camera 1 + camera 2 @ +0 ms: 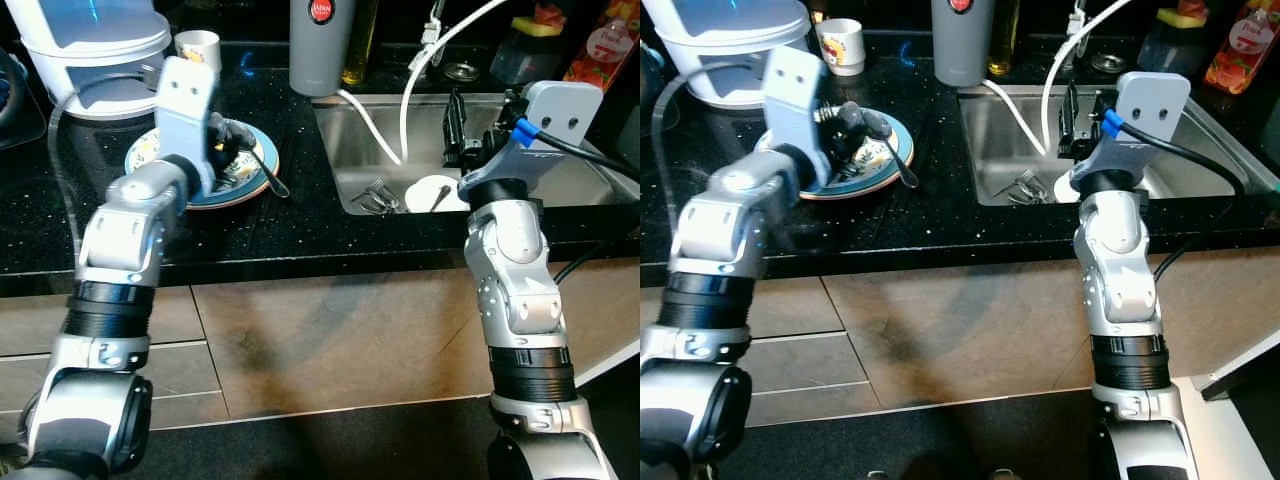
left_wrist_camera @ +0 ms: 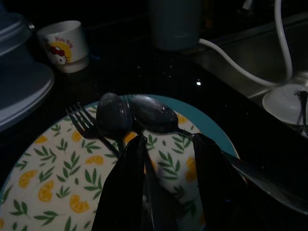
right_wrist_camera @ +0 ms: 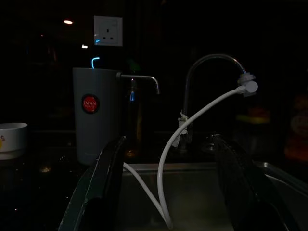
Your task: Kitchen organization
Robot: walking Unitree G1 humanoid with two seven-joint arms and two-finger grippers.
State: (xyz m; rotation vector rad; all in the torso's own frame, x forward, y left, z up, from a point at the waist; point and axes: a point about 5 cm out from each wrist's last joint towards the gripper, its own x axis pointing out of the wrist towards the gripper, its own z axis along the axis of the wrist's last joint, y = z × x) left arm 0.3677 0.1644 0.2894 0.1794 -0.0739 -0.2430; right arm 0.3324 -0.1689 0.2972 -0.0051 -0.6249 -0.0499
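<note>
1. Cutlery on a lemon-patterned plate [image 2: 57,192]: two spoons [image 2: 144,115] and a fork [image 2: 84,122] lie across the plate, which sits on the black counter [image 1: 300,215] between the counter's front edge and the white appliance [image 1: 95,45] at its back edge.
2. The left gripper [image 2: 166,178] hangs just over the plate, its fingers apart on either side of a spoon handle, clamped on nothing.
3. The right gripper [image 3: 168,192] hovers above the sink [image 1: 560,190], fingers spread wide and empty, facing the tap [image 3: 207,65] and its white hose [image 3: 192,120].
4. The sink holds a small white dish [image 1: 432,192] with a utensil in it and a cluster of metal cutlery [image 1: 375,197] near its left wall.
5. Risk, as a judgement: the spoons overlap and rest on a slick glazed rim, so a pinch could catch two, or tip one off the plate toward the counter's front edge.
6. A small printed cup [image 2: 62,45] and a grey flask [image 1: 322,45] stand along the counter's back edge, near enough for a swinging arm to knock.
</note>
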